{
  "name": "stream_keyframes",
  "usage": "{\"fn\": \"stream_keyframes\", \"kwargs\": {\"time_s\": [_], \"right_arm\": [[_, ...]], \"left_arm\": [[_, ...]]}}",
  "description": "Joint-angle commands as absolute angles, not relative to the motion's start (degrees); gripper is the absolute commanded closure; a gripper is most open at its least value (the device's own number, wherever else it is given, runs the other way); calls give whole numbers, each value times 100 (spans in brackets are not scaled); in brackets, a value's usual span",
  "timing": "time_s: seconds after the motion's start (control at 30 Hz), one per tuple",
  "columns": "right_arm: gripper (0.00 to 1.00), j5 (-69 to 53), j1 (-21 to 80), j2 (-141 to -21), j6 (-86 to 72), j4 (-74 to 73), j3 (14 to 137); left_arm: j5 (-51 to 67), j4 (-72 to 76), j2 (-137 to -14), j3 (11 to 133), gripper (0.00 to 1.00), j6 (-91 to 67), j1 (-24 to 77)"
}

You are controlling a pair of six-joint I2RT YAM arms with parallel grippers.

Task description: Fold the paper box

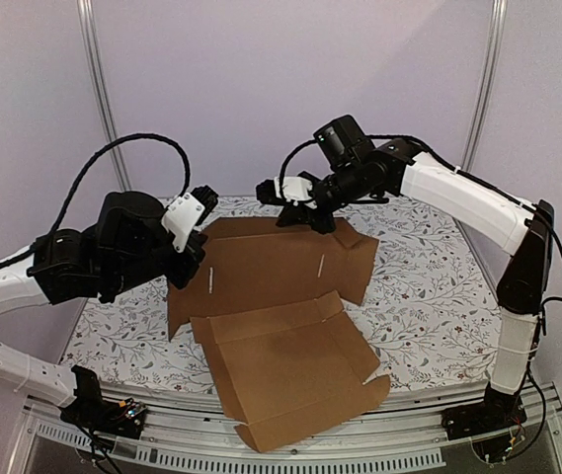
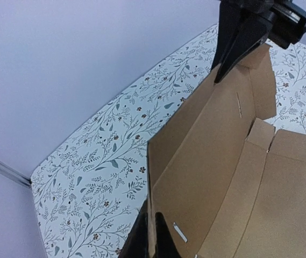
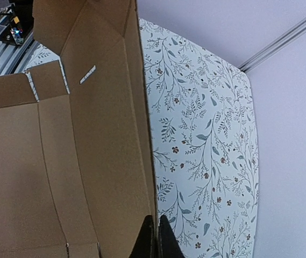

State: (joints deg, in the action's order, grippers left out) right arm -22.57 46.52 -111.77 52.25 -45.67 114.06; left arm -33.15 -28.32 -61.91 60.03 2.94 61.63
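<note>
The paper box [image 1: 271, 276] is a brown cardboard sheet lying on the floral table, its far panel raised upright. My left gripper [image 1: 195, 247] is shut on the left end of that raised panel; in the left wrist view its black fingertips [image 2: 166, 242] pinch the panel edge of the box [image 2: 222, 177]. My right gripper [image 1: 305, 219] is shut on the panel's top edge near the middle; its fingertips [image 3: 166, 239] clamp the thin edge of the box [image 3: 61, 161]. The right gripper [image 2: 239, 48] also shows at the top of the left wrist view.
The floral tablecloth [image 1: 419, 286] covers the table. The box's near flap [image 1: 300, 415] overhangs the front rail [image 1: 261, 454]. Metal frame posts [image 1: 98, 89] stand against the back wall. Both arm bases sit at the near corners.
</note>
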Motion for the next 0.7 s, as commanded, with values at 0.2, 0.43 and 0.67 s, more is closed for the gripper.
{"fn": "stream_keyframes", "kwargs": {"time_s": [0.2, 0.43, 0.67], "right_arm": [[100, -1315, 4811, -11088, 4865, -4427, 11522], [100, -433, 4815, -10937, 4175, -4354, 11449], [100, 180, 4875, -10675, 3661, -3934, 10709]], "left_arm": [[-3630, -2533, -6024, 5793, 43, 134, 6243], [-3524, -2476, -5820, 5789, 16, -225, 6185], [-2590, -1954, -5496, 5517, 9, -1061, 5820]]}}
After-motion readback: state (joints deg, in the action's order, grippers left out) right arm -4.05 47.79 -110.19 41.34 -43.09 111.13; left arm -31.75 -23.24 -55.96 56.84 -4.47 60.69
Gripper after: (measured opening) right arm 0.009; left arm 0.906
